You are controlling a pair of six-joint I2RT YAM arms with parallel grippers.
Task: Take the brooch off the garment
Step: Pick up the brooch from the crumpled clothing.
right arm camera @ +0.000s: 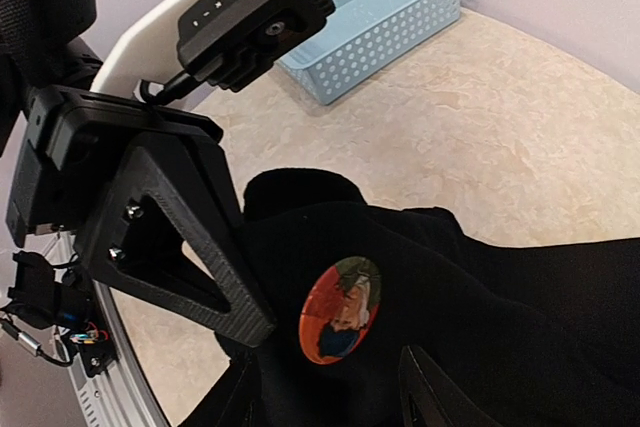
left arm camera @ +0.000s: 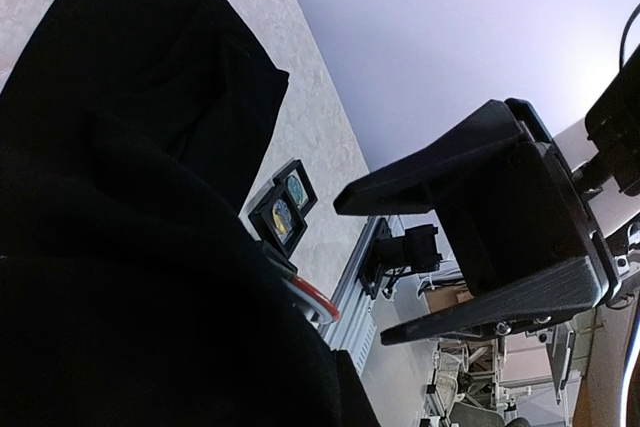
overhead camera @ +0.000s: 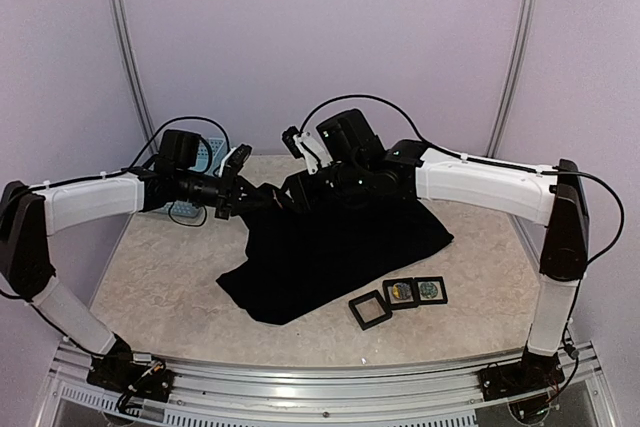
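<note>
The black garment (overhead camera: 335, 247) lies on the table with its far left corner lifted. A round red brooch (right arm camera: 342, 309) with a figure on it is pinned to that raised fold. Its red and white rim shows in the left wrist view (left arm camera: 318, 304). My left gripper (overhead camera: 243, 195) is shut on the fold just left of the brooch; one of its fingers (right arm camera: 180, 247) shows against the cloth. In its own view the cloth (left arm camera: 120, 247) hides its jaws. My right gripper (right arm camera: 330, 375) is open, one finger on each side just below the brooch, not touching it. It also shows open in the left wrist view (left arm camera: 362, 269).
A light-blue basket (overhead camera: 205, 160) stands at the back left, behind the left arm; it also shows in the right wrist view (right arm camera: 375, 17). Three small black square frames (overhead camera: 400, 297) lie near the garment's front edge. The metal rail (overhead camera: 320, 387) runs along the near edge.
</note>
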